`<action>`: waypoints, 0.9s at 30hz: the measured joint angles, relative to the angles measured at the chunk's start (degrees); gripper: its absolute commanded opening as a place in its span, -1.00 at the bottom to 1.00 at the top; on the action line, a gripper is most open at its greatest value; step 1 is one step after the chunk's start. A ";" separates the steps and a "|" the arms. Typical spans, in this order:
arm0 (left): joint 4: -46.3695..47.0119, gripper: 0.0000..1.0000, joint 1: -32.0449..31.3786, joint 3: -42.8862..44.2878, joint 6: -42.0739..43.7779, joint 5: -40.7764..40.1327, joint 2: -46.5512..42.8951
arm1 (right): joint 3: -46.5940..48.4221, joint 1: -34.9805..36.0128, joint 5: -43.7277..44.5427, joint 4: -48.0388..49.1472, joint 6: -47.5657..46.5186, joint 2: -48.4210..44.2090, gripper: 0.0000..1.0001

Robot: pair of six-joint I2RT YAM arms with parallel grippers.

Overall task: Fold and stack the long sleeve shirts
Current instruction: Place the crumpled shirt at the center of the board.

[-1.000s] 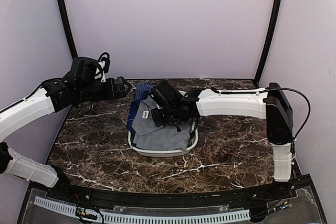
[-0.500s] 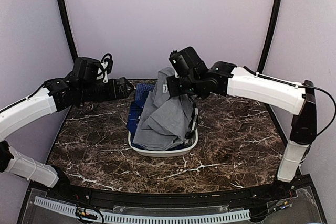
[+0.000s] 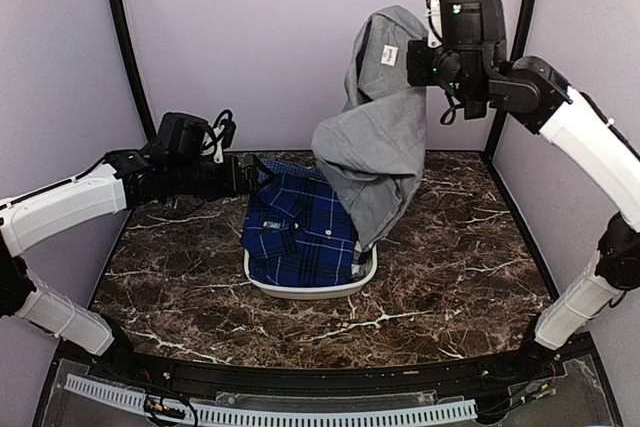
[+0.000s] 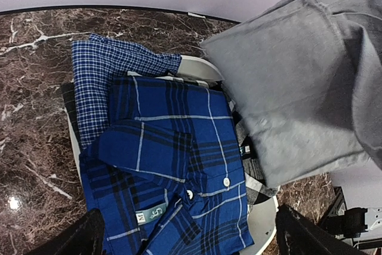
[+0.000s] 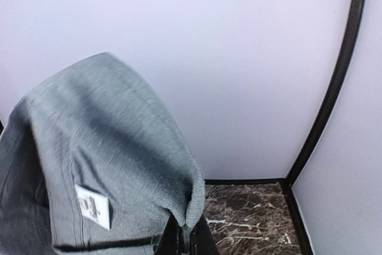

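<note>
The grey shirt is held high above the tabletop by the right hand, whose jaws are pinched shut on the cloth near the collar; a white label is seen inside the neck in the right wrist view; the shirt hangs in loose folds, its lowest part reaching down to the right side of the white oval basket; whether the rim is touched cannot be told. The dark blue plaid shirt is laid in the basket, collar and buttons facing up; a finer blue check cloth is seen beneath it at one edge. The left hand is held wide and empty, well above the basket's left side, apart from both shirts.
</note>
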 measured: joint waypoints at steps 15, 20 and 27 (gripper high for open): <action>5.66 0.98 -8.48 8.85 -3.87 6.19 15.45 | -6.40 -0.42 8.66 7.48 -6.88 -14.88 -1.00; 6.05 0.98 -14.60 18.69 -4.66 5.05 24.94 | -19.34 -1.22 3.85 3.30 1.86 -13.29 -1.00; 2.23 0.97 -23.15 37.29 -4.35 -0.22 40.63 | -34.95 -5.51 -3.19 -4.52 14.56 -11.89 -1.00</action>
